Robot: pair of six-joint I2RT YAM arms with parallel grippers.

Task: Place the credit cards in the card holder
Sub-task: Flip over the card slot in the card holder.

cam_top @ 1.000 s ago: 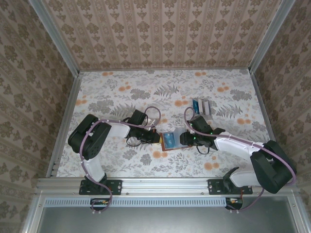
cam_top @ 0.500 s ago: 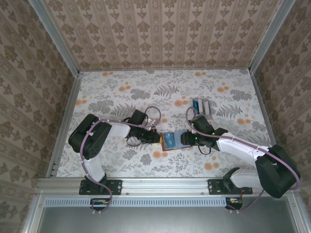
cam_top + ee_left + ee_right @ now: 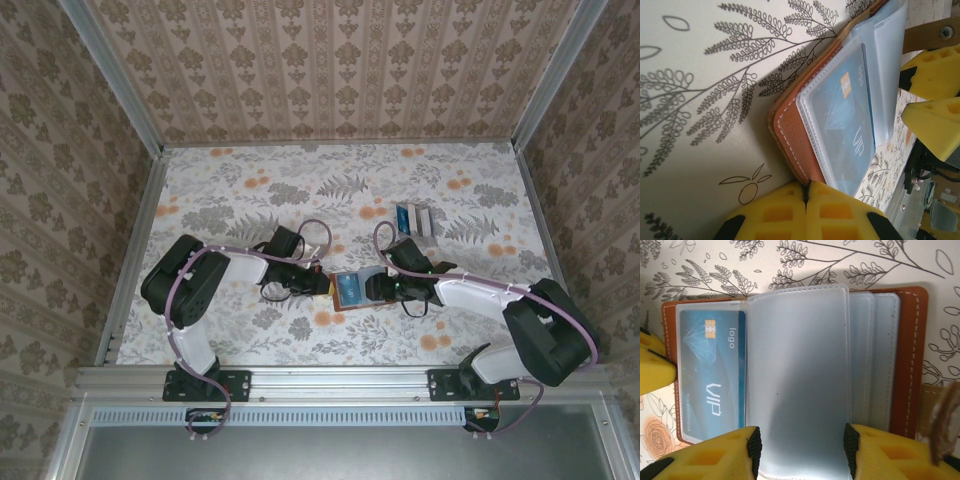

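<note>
The reddish-brown card holder (image 3: 350, 291) lies open on the table between both arms. A blue card (image 3: 710, 375) marked "VIP" sits in its left clear pocket, and it also shows in the left wrist view (image 3: 847, 115). My left gripper (image 3: 322, 285) is shut on the holder's left leather edge (image 3: 790, 130), its fingertips (image 3: 807, 186) pressed together on the rim. My right gripper (image 3: 800, 445) is open, one finger on each side of a raised clear sleeve (image 3: 797, 380) of the holder (image 3: 912, 365). Loose cards (image 3: 413, 218) in white and blue lie beyond the right gripper (image 3: 378, 287).
The holder's closing strap (image 3: 939, 415) hangs at its right side, close to my right finger. The flowered tabletop (image 3: 250, 190) is walled on three sides, open only at the near side. The right gripper's yellow fingers (image 3: 935, 70) show past the holder in the left wrist view.
The right gripper has edged a little left over the open holder and its forearm has swung. The left gripper and the holder have stayed put.
</note>
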